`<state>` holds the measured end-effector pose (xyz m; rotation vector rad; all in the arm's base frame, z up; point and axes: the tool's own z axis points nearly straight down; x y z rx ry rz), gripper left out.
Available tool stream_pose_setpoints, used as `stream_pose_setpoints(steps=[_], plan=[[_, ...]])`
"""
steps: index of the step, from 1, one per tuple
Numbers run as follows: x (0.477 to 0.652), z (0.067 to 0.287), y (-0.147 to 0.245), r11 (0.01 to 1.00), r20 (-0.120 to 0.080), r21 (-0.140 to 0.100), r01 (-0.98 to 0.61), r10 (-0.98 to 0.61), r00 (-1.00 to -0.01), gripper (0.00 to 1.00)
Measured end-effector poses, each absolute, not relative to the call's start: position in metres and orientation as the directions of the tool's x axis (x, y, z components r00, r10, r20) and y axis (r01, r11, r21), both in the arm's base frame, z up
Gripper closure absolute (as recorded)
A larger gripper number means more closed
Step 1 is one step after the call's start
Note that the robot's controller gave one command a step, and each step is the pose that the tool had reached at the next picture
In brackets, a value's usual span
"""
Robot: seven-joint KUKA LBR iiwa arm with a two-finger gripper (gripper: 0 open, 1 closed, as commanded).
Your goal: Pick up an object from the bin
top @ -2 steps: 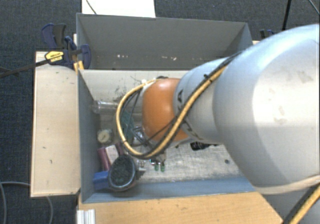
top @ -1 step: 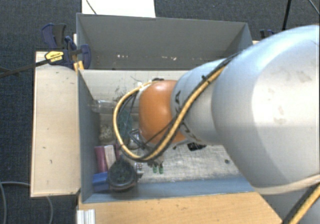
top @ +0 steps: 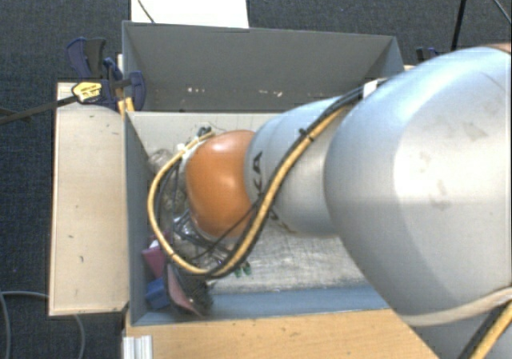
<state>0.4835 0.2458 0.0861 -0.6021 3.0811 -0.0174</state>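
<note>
The orange wrist cover (top: 214,189) hangs over what look like purple scraps (top: 155,257) at the left of the bin (top: 256,69) — how the gripper (top: 181,225) stands, I cannot tell.

Crowded into the bin's (top: 256,61) front-left corner: a maroon piece (top: 152,256) against its left wall, a blue one (top: 158,293) deepest in, a dark reddish scrap (top: 190,296) (half shadowed) along its front wall.
</note>
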Motion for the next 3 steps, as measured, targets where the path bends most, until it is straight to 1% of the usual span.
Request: stream_pose_setpoints(steps=[1,2,3], plan=[[0.495,0.081,0.209,0.738,0.002,-0.002,-0.674,-0.674,-0.738,0.00],[0.494,0.081,0.210,0.737,0.002,-0.002,-0.676,-0.676,-0.737,1.00],[0.501,0.241,0.215,0.377,-0.006,-0.005,-0.926,-0.926,-0.377,1.00]])
